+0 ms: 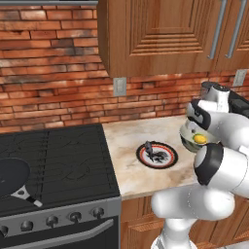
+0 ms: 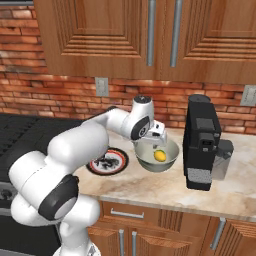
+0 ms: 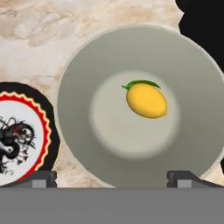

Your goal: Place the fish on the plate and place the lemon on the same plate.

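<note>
The lemon [image 3: 146, 100], bright yellow with a green leaf, lies in the bottom of a grey bowl [image 3: 87, 65] on the counter. My gripper [image 3: 113, 177] hangs open straight above the bowl, its fingertips [image 3: 41, 177] wide apart and holding nothing. Left of the bowl sits the plate [image 3: 46, 131], with a white centre, red band and black rim. The dark fish [image 3: 13, 142] lies on its centre. From the base the lemon [image 2: 160, 155], plate [image 2: 119, 161], fish [image 1: 153, 154] and gripper [image 2: 158, 140] show too.
A black coffee machine [image 2: 202, 142] stands right of the bowl. The black stove [image 1: 58, 155] is to the left, with a frying pan [image 1: 12, 176] on it. Wooden cabinets [image 1: 165, 34] hang overhead, and the brick wall is behind.
</note>
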